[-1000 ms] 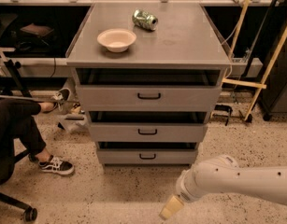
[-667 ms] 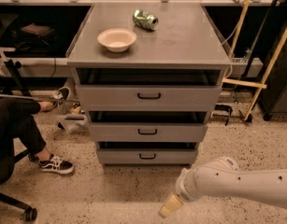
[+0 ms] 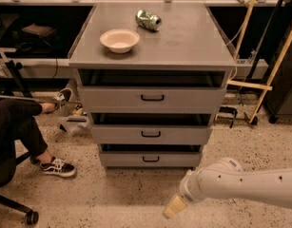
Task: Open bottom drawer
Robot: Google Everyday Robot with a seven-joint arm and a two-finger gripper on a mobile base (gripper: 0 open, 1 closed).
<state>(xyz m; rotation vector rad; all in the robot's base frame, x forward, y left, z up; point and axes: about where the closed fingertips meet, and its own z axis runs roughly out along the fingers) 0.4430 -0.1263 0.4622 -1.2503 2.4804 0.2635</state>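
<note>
The grey three-drawer cabinet (image 3: 152,56) stands in the middle of the view. The bottom drawer (image 3: 149,159) is the lowest and narrowest front, with a small black bar handle (image 3: 150,159); it sits flush with the cabinet. The middle drawer (image 3: 150,135) and top drawer (image 3: 151,99) are above it. My white arm (image 3: 250,183) enters from the right at the bottom. The gripper (image 3: 174,206) shows as a tan tip low over the floor, in front of and below the bottom drawer, slightly right of its handle and apart from it.
A beige bowl (image 3: 119,40) and a crushed green can (image 3: 148,20) lie on the cabinet top. A seated person's leg and black sneaker (image 3: 57,167) are at the left, with a chair caster (image 3: 30,217). Wooden poles (image 3: 274,75) lean at the right. The floor is speckled.
The gripper tip has shifted slightly; the drawers and objects on top have not moved.
</note>
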